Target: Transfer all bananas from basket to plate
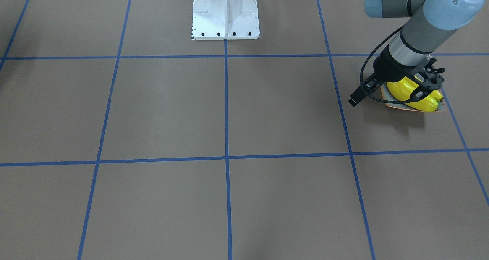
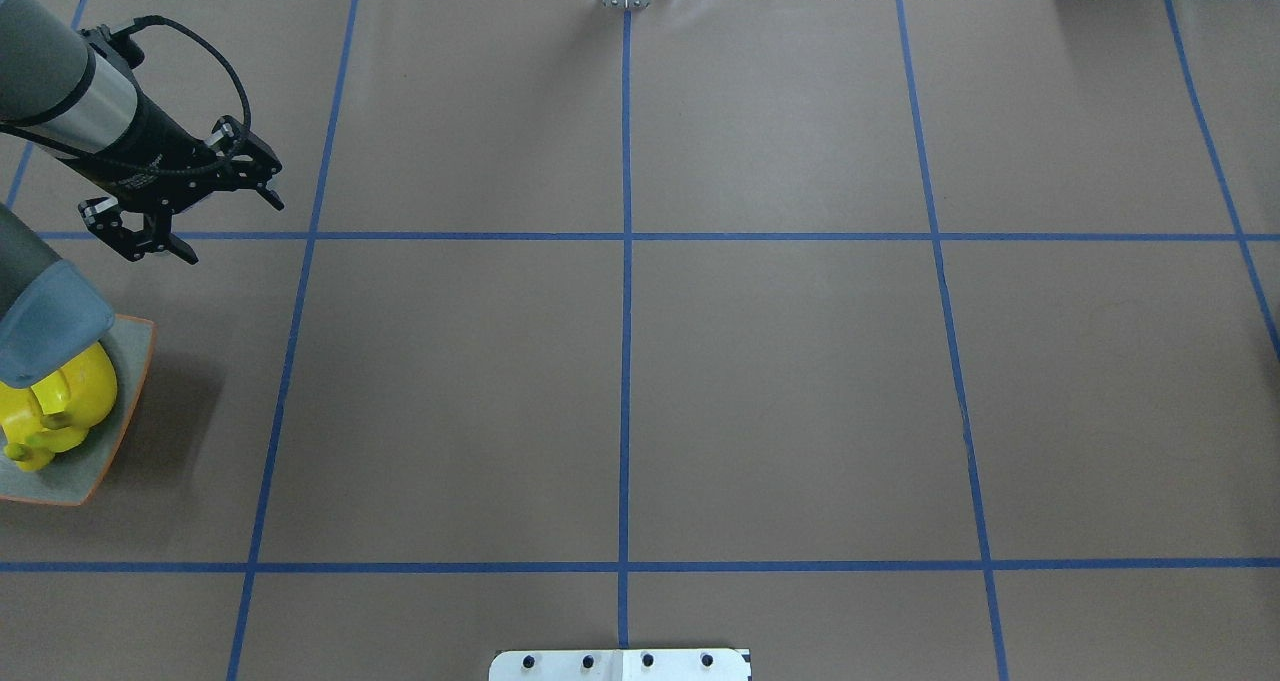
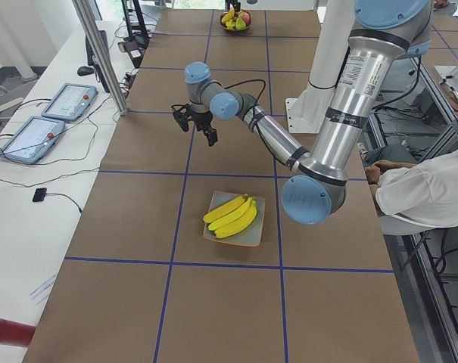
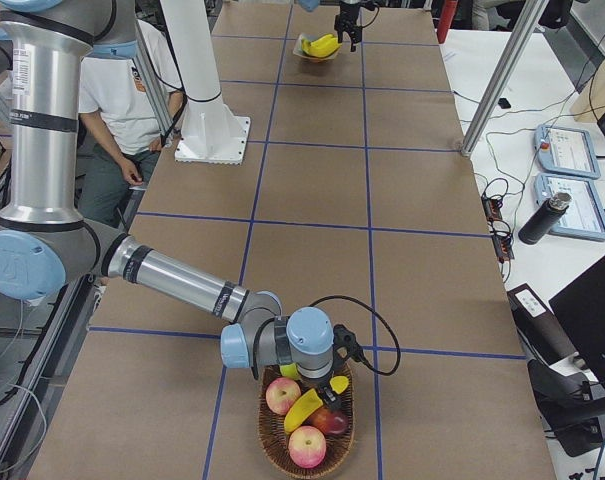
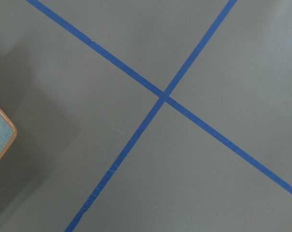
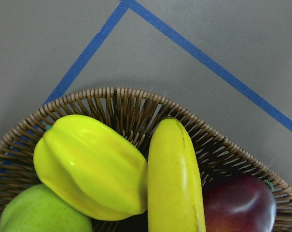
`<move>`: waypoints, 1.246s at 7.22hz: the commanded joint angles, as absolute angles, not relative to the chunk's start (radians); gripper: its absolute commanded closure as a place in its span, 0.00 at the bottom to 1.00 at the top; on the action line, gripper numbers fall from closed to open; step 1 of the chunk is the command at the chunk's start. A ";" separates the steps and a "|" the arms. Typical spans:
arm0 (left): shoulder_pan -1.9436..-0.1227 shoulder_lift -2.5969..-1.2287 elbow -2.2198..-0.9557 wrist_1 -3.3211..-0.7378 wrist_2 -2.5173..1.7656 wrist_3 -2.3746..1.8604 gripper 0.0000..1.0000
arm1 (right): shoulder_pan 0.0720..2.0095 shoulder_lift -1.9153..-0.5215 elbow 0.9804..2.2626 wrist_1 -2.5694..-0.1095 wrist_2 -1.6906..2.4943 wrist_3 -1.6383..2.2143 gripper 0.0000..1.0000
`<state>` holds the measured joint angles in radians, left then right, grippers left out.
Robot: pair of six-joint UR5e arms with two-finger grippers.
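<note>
Right gripper (image 4: 330,385): hangs low over the basket (image 6: 112,96); fingers outside the wrist view, so spread or pressed together cannot be told.
Banana in basket (image 6: 174,179): directly beneath that gripper, wedged between a starfruit (image 6: 90,166) and a dark red apple (image 6: 237,205); long axis runs from the wicker rim inward, one end close against the wall.
Coming move: likely a straight descent with a pinch across the banana's width; right arm already on the spot, left arm nowhere near.
Left gripper (image 2: 237,231): jaws spread, carrying nothing, hovering off the surface just beyond the plate (image 2: 110,431).
Bananas on plate (image 3: 232,215): three, side by side, roughly parallel.
Plate to basket: opposite ends of the table, well apart.
Surface: table (image 2: 780,381) covered in brown paper with a blue tape grid.
Room: seated person (image 3: 422,189) near the robot's base; white side bench (image 3: 24,219) with control tablets (image 3: 32,136) and cables.
</note>
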<state>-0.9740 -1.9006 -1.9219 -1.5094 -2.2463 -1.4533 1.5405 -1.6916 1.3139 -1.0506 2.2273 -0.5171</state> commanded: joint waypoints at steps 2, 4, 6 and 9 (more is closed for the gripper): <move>-0.974 -1.901 -1.922 -1.509 -2.246 -1.456 0.00 | 1.540 -1.701 1.312 -1.051 2.194 -0.563 0.20; -0.976 -1.902 -1.924 -1.509 -2.246 -1.457 0.00 | 1.540 -1.706 1.307 -1.049 2.192 -0.563 0.77; -0.976 -1.904 -1.924 -1.509 -2.246 -1.459 0.00 | 1.540 -1.697 1.307 -1.051 2.192 -0.592 1.00; -0.976 -1.917 -1.927 -1.509 -2.246 -1.474 0.00 | 1.593 -1.651 1.394 -1.179 2.200 -0.612 1.00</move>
